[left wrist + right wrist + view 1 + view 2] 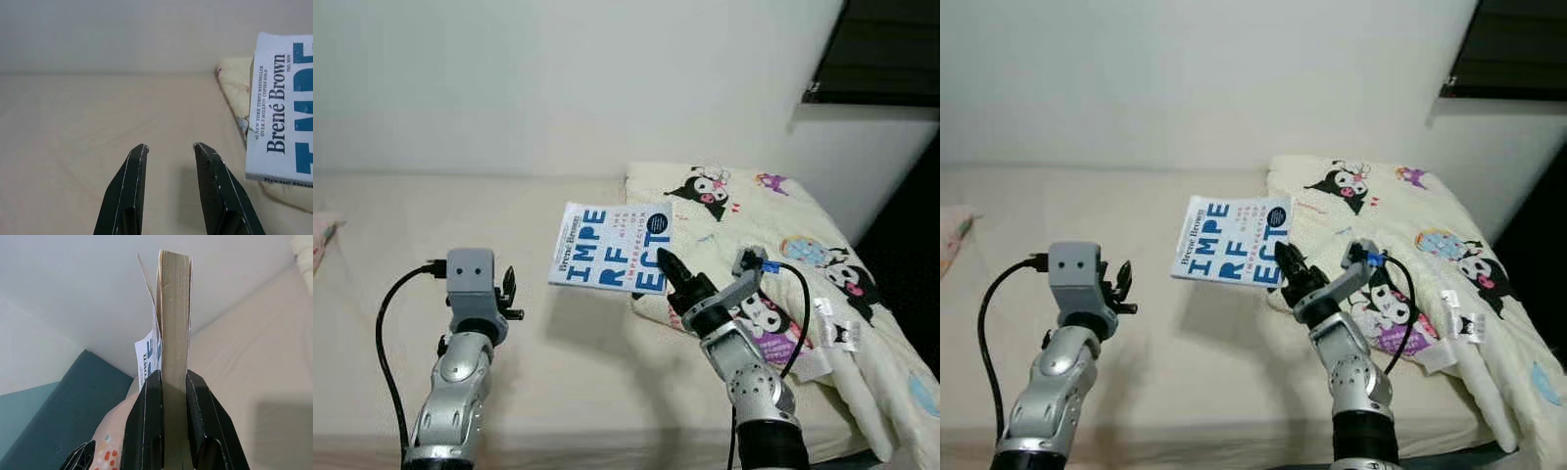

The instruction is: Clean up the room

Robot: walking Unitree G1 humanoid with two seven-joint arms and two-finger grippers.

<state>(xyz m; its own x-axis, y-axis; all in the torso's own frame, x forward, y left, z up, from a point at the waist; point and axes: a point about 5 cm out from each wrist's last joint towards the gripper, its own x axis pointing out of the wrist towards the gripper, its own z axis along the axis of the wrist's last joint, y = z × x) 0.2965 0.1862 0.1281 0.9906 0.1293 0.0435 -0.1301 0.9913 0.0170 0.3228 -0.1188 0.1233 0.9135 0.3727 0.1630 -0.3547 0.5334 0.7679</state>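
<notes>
A white paperback book [612, 247] with big blue letters hangs above the beige bed [431, 225], its cover facing me. My right gripper [668, 266] is shut on the book's near corner; in the right wrist view the page edges [174, 308] stand clamped between the two black fingers [146, 421]. My left gripper [168, 147] is raised over the mattress to the left of the book, open and holding nothing, with the book's spine [274, 107] off to one side of it.
A cream blanket with cartoon characters [773, 245] lies bunched on the bed's right side, under and behind the book. A white wall [558, 78] backs the bed. A dark window ledge [876, 59] sits at the upper right. A patterned cloth edge [321, 235] shows at far left.
</notes>
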